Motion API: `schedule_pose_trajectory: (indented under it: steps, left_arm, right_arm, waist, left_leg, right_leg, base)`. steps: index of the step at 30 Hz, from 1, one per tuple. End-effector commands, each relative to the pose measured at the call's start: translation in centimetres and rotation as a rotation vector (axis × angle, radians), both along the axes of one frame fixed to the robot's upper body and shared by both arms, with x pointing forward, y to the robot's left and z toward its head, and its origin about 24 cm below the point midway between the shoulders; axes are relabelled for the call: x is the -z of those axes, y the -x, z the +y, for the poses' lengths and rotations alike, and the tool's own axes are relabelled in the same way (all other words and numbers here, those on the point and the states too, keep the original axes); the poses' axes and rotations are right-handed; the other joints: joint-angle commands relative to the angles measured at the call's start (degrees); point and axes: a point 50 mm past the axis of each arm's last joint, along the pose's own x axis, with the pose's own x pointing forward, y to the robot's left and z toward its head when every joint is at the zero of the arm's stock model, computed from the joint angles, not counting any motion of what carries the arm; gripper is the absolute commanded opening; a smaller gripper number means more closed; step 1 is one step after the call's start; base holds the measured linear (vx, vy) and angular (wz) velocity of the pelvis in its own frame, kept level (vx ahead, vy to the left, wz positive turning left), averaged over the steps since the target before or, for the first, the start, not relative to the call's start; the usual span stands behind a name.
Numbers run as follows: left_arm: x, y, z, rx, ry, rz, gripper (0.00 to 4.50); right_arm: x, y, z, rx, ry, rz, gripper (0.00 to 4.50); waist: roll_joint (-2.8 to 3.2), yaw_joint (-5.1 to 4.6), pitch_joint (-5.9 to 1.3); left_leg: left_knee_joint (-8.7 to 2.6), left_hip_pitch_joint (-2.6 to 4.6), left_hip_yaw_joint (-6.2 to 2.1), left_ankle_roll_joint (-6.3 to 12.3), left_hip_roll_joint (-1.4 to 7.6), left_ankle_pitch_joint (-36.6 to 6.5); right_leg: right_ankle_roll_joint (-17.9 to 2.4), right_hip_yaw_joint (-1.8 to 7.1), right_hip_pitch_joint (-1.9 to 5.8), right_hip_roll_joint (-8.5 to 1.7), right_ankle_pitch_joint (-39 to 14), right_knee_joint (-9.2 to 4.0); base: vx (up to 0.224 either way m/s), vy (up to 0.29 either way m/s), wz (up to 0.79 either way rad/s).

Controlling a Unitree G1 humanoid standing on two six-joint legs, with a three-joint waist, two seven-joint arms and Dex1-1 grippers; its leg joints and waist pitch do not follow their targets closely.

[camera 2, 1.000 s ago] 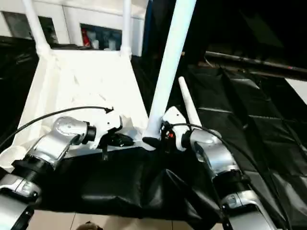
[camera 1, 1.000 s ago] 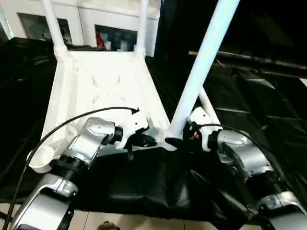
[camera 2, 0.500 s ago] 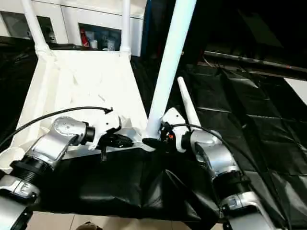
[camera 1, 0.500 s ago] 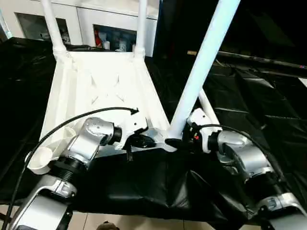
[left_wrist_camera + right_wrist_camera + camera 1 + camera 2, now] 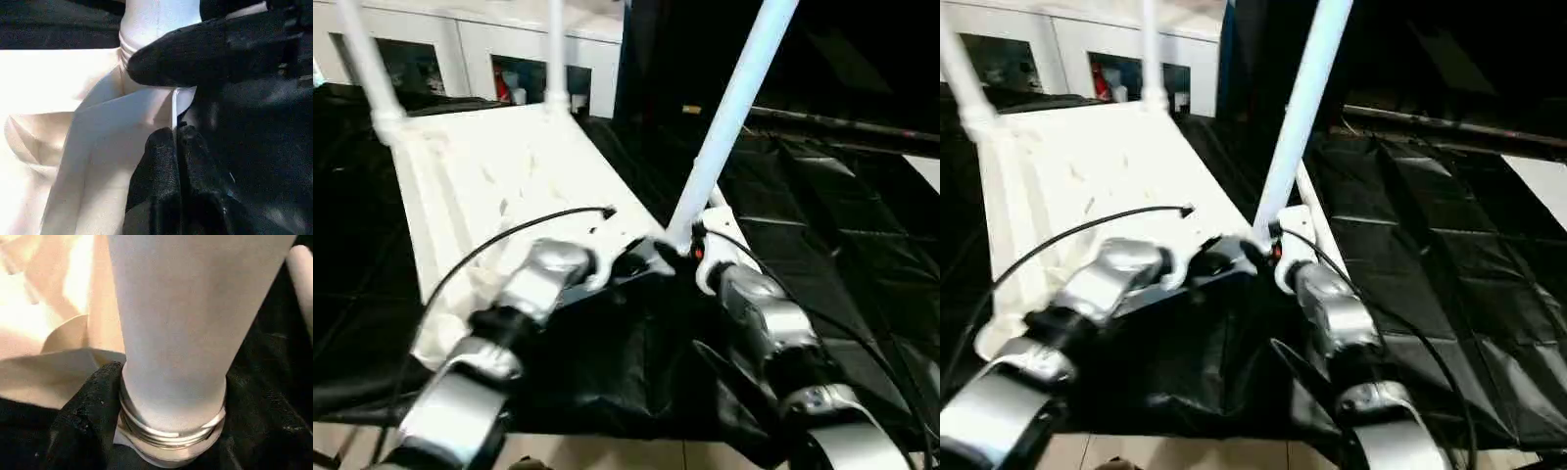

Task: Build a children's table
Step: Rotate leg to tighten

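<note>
The children's table lies upside down: its white tabletop (image 5: 489, 166) rests on the black drape with two legs standing in the far corners (image 5: 367, 64) (image 5: 555, 49). A third white leg (image 5: 729, 108) leans up from the near right corner. My right gripper (image 5: 683, 245) is shut on that leg's base just above its threaded end (image 5: 166, 431), with one black finger (image 5: 83, 411) pressed to its side. My left gripper (image 5: 641, 262) is shut on the tabletop's thin near rim (image 5: 173, 105), beside that corner. A fourth leg (image 5: 1310, 201) lies on the drape behind my right gripper.
The black-draped work table (image 5: 822, 225) stretches away to the right. Its front edge and a strip of pale floor (image 5: 607, 455) are just below my forearms. White cabinets (image 5: 431, 59) stand behind the tabletop. A black cable (image 5: 509, 235) arcs over my left forearm.
The tabletop has turned and shifted on the drape. My right gripper has closed in around the leg's base. My left gripper keeps its hold on the rim.
</note>
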Motion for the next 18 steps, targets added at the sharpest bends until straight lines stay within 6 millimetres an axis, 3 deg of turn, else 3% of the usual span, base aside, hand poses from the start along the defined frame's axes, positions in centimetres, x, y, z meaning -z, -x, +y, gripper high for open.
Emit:
schedule_pose_trajectory:
  steps: [1, 3, 6, 7, 15, 18]
  left_arm:
    - [0.6, 0.5, -2.7, 0.028, -0.008, 0.027, 0.0]
    - [0.6, 0.5, -2.7, 0.043, -0.007, 0.025, 0.0]
    - [0.5, 0.5, -2.3, 0.061, -0.015, 0.02, 0.0]
    - [0.5, 0.5, -1.9, 0.075, -0.017, 0.018, 0.0]
    - [0.6, 1.0, 0.7, 0.173, -0.019, 0.031, 0.0]
    - [0.3, 1.6, 1.5, 0.264, -0.001, 0.035, 0.0]
  right_arm:
    - [0.8, 0.4, 2.7, -0.042, 0.0, 0.044, 2.74]
    - [0.5, 0.3, 2.7, -0.048, -0.01, 0.032, 3.44]
    - [0.2, 0.1, 2.1, -0.056, -0.024, 0.025, 3.53]
    - [0.0, 0.0, 1.6, -0.074, -0.011, 0.01, 3.78]
    - [-1.2, 0.3, -1.8, -0.271, 0.038, -0.056, 3.78]
    - [-1.9, 0.9, -3.2, -0.383, 0.041, -0.069, 3.78]
  waist:
    - [0.91, 0.06, -3.22]
    - [1.1, 0.23, -3.25]
    - [1.03, 0.24, -3.36]
    - [1.06, 0.25, -3.32]
    - [0.97, 0.55, -3.34]
    - [0.95, 0.92, -3.1]
  left_leg:
    - [-4.42, 0.94, -1.2, -2.62, 1.92, -17.5]
    - [-4.46, 0.86, -1.21, -2.45, 1.87, -16.9]
    - [-4.34, 0.84, -1.14, -1.65, 1.93, -16.0]
    - [-4.37, 0.84, -1.15, -1.53, 1.92, -16.0]
    - [-4.03, 0.7, -0.93, 0.53, 2.08, -13.0]
    - [-4.08, 0.83, -0.89, 1.12, 2.26, -13.8]
  right_leg:
    - [-8.6, 1.99, 1.33, -3.0, -14.8, -4.73]
    - [-9.0, 1.91, 1.7, -2.98, -13.1, -4.55]
    - [-9.5, 1.94, 1.88, -2.94, -10.5, -4.31]
    - [-9.6, 1.92, 1.9, -2.92, -10.4, -4.32]
    - [-11.5, 1.94, 2.49, -2.96, -5.4, -3.87]
    - [-12.1, 1.98, 2.4, -3.12, -7.7, -4.07]
  base:
    - [0.0, 0.0, 0.0]
    - [0.0, 0.0, 0.0]
    - [0.0, 0.0, 0.0]
    - [0.0, 0.0, 0.0]
    - [0.0, 0.0, 0.0]
    - [0.0, 0.0, 0.0]
